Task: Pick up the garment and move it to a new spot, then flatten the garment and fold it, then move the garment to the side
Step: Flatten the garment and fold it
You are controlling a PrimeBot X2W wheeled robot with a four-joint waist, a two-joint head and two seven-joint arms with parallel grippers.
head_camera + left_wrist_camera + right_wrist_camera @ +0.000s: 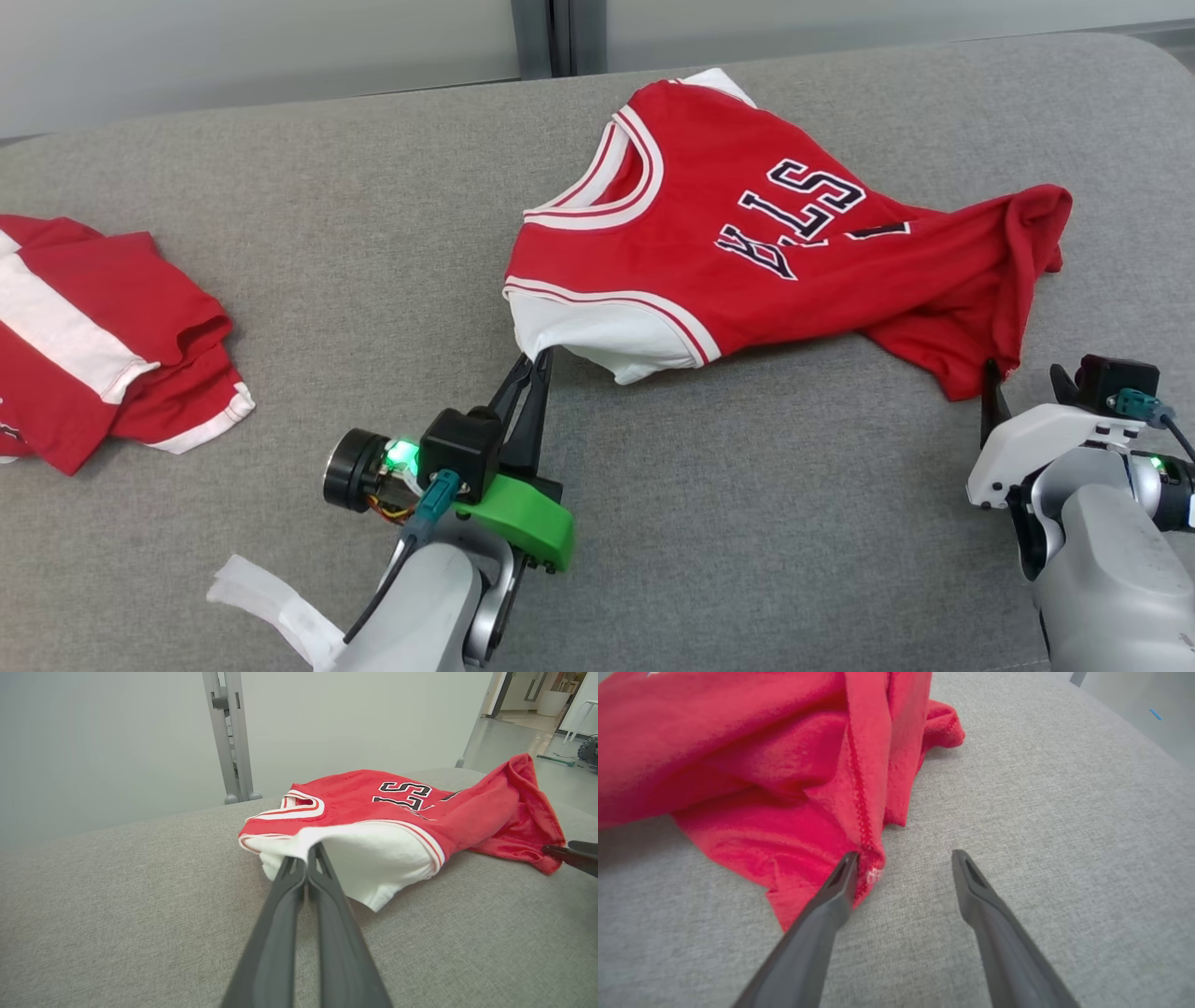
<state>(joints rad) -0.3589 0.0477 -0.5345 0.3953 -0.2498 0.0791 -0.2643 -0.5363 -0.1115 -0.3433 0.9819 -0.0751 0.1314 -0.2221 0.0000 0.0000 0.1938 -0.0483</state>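
1. Jaws of the left gripper (534, 359), near the middle of the grey upholstered cushion (653, 523), are clenched on the white side-panel edge of the red sleeveless jersey (775, 233) with white trim and dark lettering.
2. At the right, the right gripper (1025, 383) has its jaws released and spread. One of its fingers (840, 877) touches the jersey's red hem corner; the other stands over bare cushion.
3. At the left edge lies a folded red-and-white garment (93, 327), well apart from the jersey.
4. The jersey rests toward the back right, collar to the left. It is not flat: the body is creased and the hem is bunched at the right.
5. Progress, as I judge it: the flattening step is in hand. One corner is gripped and the second grasp is not yet made. Spreading, folding and moving the jersey aside all remain.
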